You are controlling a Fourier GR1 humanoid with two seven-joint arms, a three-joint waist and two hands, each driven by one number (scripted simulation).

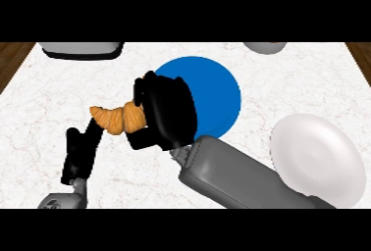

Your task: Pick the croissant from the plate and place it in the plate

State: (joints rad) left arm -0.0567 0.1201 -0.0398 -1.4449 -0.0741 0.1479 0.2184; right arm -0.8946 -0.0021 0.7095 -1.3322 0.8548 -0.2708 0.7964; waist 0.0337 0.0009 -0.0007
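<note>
The right hand (168, 113) was curled round one end of the croissant (116, 118), grasping it; the pastry's free end stuck out toward the counter's left edge. It was off both plates, seemingly lifted above the marble counter (43, 98), just left of the blue plate (214, 90) that sat near the middle. The right forearm came in from the near right corner and hid part of the blue plate's left side. The white plate (319, 152) lay bare by the right edge, well apart from the croissant.

The left hand (80, 152) showed near the near left corner, fingers straight and released, holding nothing.

By my reading the pick was done. What remained was the carry across to the white plate, then the set-down and release.

At the far edge stood a grey appliance (81, 49) and a pale bowl-like thing (265, 46), both partly cut off.
</note>
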